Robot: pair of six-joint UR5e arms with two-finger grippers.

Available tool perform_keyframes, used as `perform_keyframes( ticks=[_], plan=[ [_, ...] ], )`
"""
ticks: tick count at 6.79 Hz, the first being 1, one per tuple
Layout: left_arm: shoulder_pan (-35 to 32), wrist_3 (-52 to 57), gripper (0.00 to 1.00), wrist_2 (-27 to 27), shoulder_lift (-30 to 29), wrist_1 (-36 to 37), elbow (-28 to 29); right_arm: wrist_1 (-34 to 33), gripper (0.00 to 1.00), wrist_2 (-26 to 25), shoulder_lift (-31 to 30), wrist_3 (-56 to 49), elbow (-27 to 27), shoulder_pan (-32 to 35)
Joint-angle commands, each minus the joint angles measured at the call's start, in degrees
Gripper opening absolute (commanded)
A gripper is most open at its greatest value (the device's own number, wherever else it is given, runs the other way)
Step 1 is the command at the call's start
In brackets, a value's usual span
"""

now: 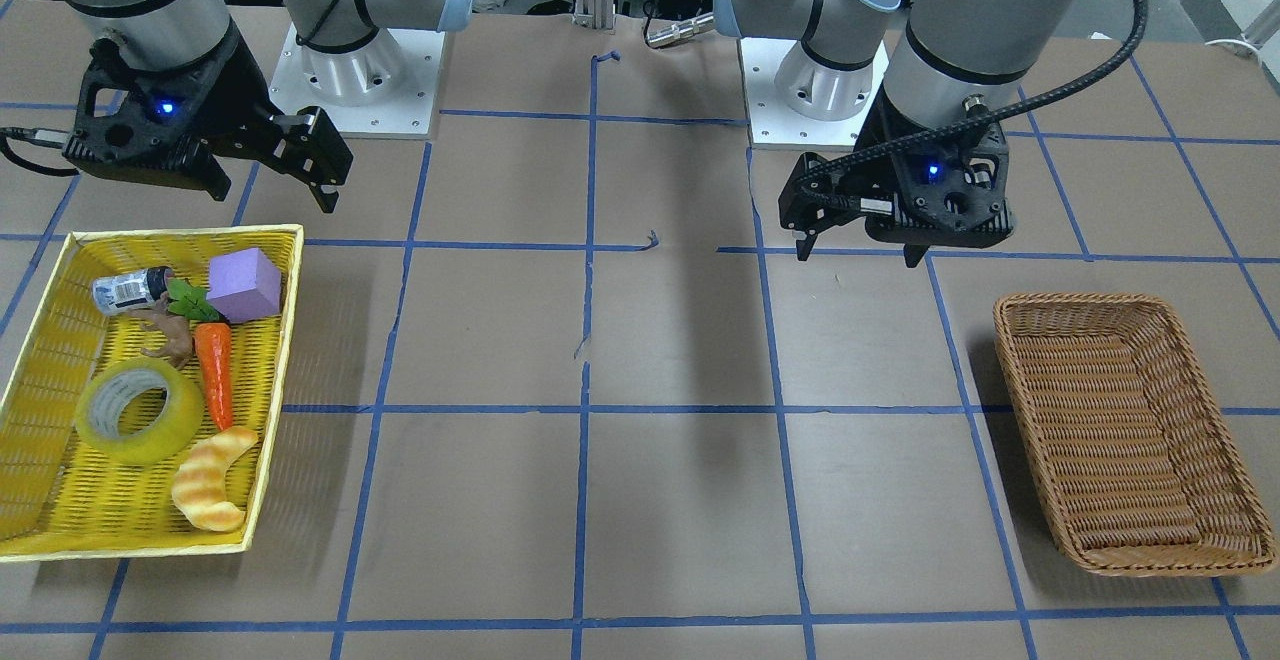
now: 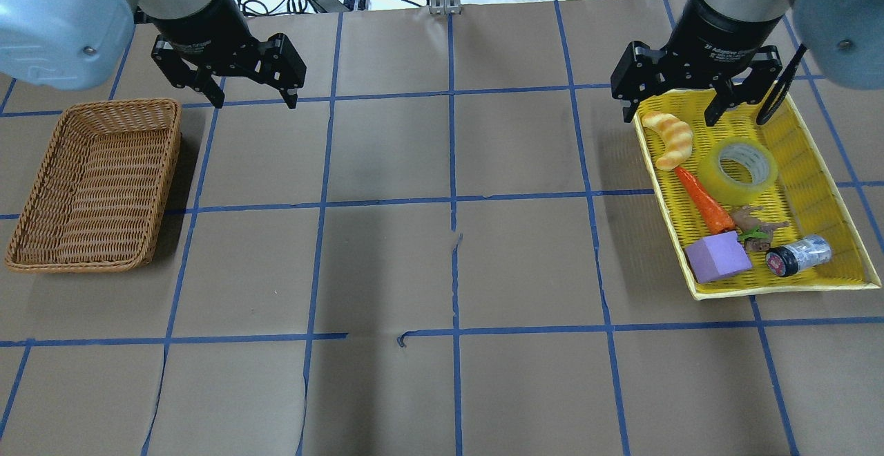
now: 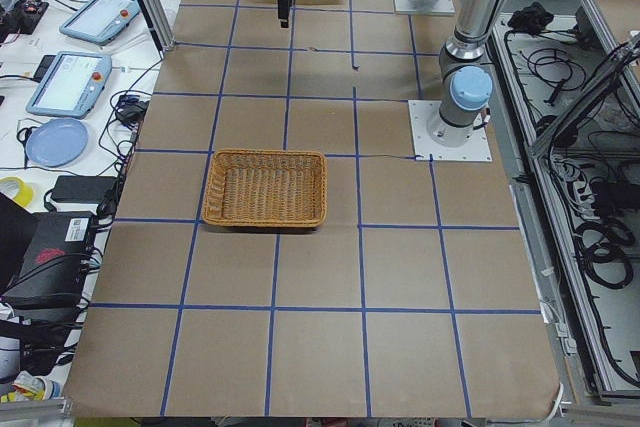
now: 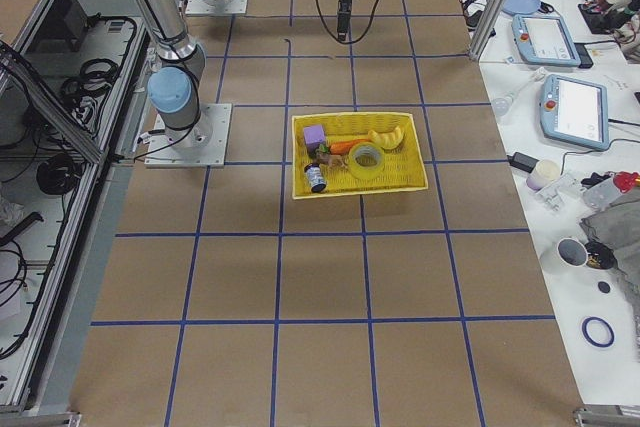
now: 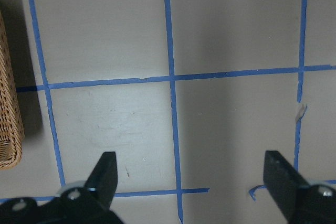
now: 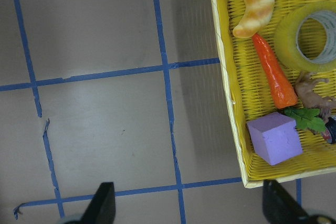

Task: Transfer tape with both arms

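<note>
My right gripper hangs with its jaws spread wide, holding nothing, near the inner side of the yellow basket. The tape lies flat in that basket, just beside an orange carrot. A croissant toy, a purple block and a small jar on its side share the basket. So does a brown figure, perhaps an animal. My left gripper, equally wide, hovers near the brown wicker basket.
</note>
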Motion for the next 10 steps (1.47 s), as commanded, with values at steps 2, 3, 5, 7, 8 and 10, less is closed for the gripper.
perform_keyframes(
  ticks=[2, 3, 5, 7, 8, 10],
  plan=[
    [0.09, 0.01, 1.0, -0.09, 0.01, -0.06, -0.05, 0.0, 1.0, -0.17, 0.04, 0.02, 0.0, 0.03],
    [0.0, 0.01, 1.0, -0.09, 0.01, -0.06, -0.05, 0.0, 1.0, -0.17, 0.04, 0.02, 0.0, 0.03],
    [0.09, 0.01, 1.0, -0.18, 0.01, -0.06, -0.05, 0.0, 1.0, -0.7, 0.04, 0.02, 0.0, 0.03],
    [0.0, 0.01, 1.0, -0.18, 0.01, -0.06, -0.14, 0.0, 1.0, -0.88, -0.05, 0.02, 0.09, 0.03],
    [0.0, 0.01, 1.0, -0.09, 0.01, -0.15, -0.14, 0.09, 1.0, -0.79, -0.05, 0.02, 0.09, 0.03],
    [0.0, 0.02, 1.0, -0.18, 0.01, -0.15, -0.14, 0.0, 1.0, -0.88, -0.05, 0.02, 0.18, 0.03]
  ],
)
